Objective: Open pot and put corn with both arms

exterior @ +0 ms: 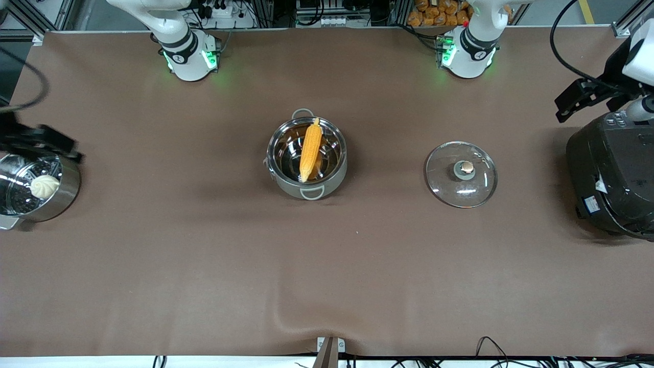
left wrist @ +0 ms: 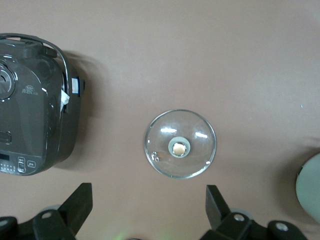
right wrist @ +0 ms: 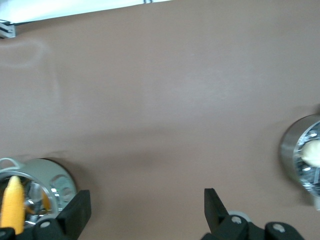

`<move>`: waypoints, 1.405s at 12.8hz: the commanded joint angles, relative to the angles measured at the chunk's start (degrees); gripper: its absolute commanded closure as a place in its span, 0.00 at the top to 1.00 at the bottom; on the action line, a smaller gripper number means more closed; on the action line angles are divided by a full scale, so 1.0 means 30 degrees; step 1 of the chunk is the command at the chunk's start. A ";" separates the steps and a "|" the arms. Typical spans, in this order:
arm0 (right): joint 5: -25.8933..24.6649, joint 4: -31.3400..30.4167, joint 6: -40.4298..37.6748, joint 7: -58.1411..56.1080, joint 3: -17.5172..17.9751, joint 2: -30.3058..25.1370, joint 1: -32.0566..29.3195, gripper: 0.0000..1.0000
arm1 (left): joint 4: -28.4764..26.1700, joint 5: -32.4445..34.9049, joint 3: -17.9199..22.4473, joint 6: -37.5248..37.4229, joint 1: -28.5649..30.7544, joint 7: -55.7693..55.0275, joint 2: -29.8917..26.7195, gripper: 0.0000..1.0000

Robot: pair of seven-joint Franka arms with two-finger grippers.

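Observation:
The shiny steel pot (exterior: 307, 188) stands open mid-table, with the yellow-orange corn (exterior: 310, 149) lying slanted inside it, its pale tip on the rim. The glass lid (exterior: 461, 174) with its coppery knob lies flat on the table beside the pot, toward the left arm's end. My left gripper (exterior: 568, 105) is open and empty, raised beside the black cooker; its wrist view shows the lid (left wrist: 180, 144) below the open fingers (left wrist: 80, 206). My right gripper (exterior: 61, 143) is open and empty above the steamer pot; its wrist view shows the pot (right wrist: 52, 187) and corn (right wrist: 12, 204).
A steel steamer pot (exterior: 69, 191) with a white bun (exterior: 45, 186) stands at the right arm's end. A large black cooker (exterior: 610, 176) stands at the left arm's end, also in the left wrist view (left wrist: 35, 105). Brown cloth covers the table.

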 commanded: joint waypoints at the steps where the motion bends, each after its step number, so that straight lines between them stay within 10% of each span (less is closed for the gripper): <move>1: 0.0106 0.0724 -0.0388 -0.0779 0.0385 0.0442 -0.0789 1.00 | -0.0266 -0.0636 -0.0014 -0.0268 0.0580 0.1001 -0.0316 1.00; 18: -0.0570 0.0724 -0.0329 -0.3006 0.0502 0.0442 -0.1639 1.00 | -0.2905 -0.0900 0.1363 0.2252 0.0143 0.3988 -0.0140 1.00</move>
